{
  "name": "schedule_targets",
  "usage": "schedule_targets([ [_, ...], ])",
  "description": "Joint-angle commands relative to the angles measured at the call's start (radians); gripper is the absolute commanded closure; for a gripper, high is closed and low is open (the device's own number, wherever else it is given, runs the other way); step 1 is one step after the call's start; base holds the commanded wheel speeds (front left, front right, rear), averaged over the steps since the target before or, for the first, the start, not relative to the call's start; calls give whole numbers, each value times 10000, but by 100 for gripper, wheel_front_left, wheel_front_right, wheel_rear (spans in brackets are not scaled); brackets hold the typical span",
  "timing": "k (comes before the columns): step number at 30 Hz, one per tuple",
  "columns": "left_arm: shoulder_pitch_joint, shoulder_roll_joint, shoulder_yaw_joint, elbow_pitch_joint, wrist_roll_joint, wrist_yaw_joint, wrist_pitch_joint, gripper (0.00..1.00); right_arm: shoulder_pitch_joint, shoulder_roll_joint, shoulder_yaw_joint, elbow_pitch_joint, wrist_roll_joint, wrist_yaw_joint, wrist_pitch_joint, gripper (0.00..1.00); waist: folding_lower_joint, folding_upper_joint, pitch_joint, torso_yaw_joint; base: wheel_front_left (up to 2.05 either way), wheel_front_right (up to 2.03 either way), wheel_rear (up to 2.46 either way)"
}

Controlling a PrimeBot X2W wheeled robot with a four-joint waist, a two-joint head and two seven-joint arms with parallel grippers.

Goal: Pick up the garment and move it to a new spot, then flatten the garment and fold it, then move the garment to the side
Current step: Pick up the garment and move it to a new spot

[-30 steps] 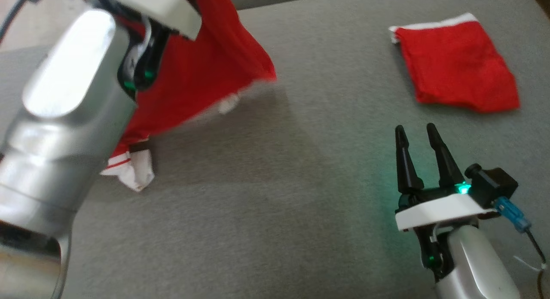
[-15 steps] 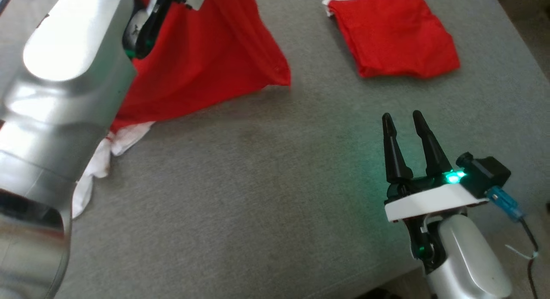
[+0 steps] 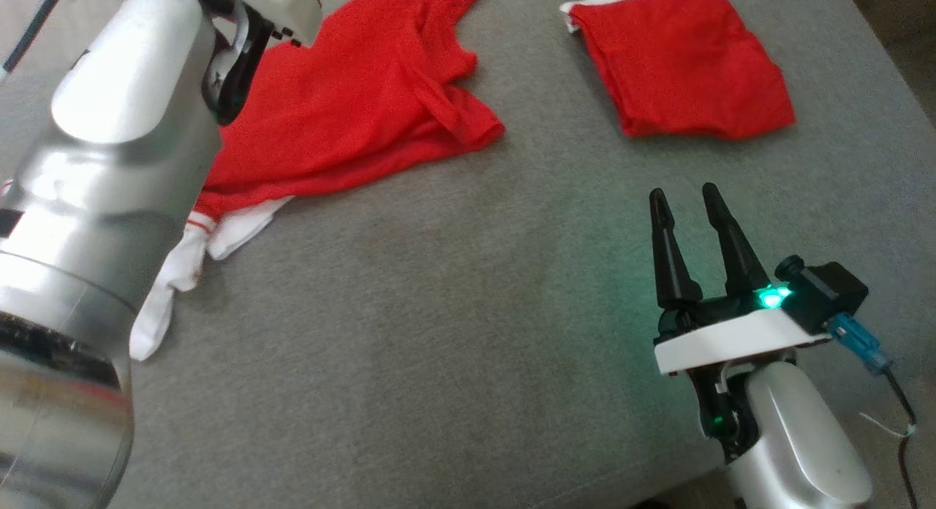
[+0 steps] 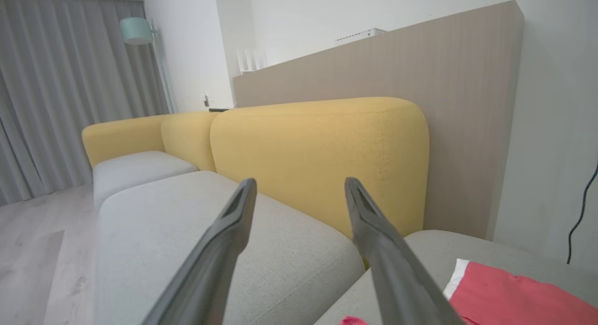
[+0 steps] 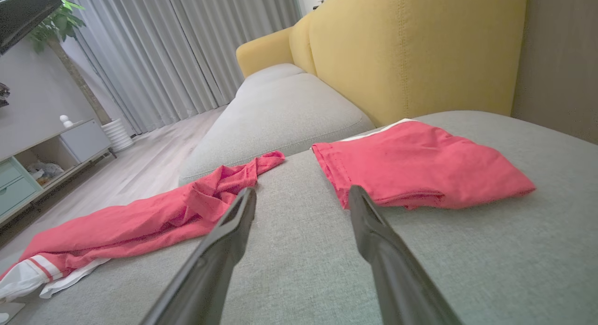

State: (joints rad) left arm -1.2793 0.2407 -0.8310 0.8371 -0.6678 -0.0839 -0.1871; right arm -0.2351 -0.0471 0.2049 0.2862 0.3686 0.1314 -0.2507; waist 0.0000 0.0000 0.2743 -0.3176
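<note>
The red garment (image 3: 351, 121) with white, red-striped sleeves (image 3: 183, 275) lies loose and rumpled on the grey cushion (image 3: 439, 333) at the upper left; the right wrist view shows the garment (image 5: 154, 222) stretched out on the left. My left arm (image 3: 124, 129) hangs over its left part. In the left wrist view my left gripper (image 4: 299, 185) is open, holds nothing and points at the yellow backrest. My right gripper (image 3: 684, 198) hovers open over bare cushion at the lower right, apart from the garment, fingers (image 5: 233, 222) spread.
A second red garment (image 3: 680, 63), folded, lies at the cushion's upper right, just beyond my right gripper. The yellow backrest (image 4: 317, 147) rises behind. Another grey seat (image 5: 280, 110) adjoins. The cushion's front edge runs at the lower right (image 3: 658, 487).
The garment hung from my raised left gripper before; now it lies spread on the cushion and the left gripper is open. The head view has shifted. My right gripper stayed put.
</note>
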Motion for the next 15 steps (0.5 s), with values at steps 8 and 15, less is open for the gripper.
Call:
schedule_targets([
  [8,1480,655,758,-931,-124,539,-700,0,361,-31,-393,-334,-574,-7,-111,0,0,0,-1030,1325,0,0,0],
  [15,5043,908,1520,-3173,179,1721,-743,0,852,-31,-1014,-588,-1232,-7,-111,0,0,0,-1705,2441,0,0,0],
])
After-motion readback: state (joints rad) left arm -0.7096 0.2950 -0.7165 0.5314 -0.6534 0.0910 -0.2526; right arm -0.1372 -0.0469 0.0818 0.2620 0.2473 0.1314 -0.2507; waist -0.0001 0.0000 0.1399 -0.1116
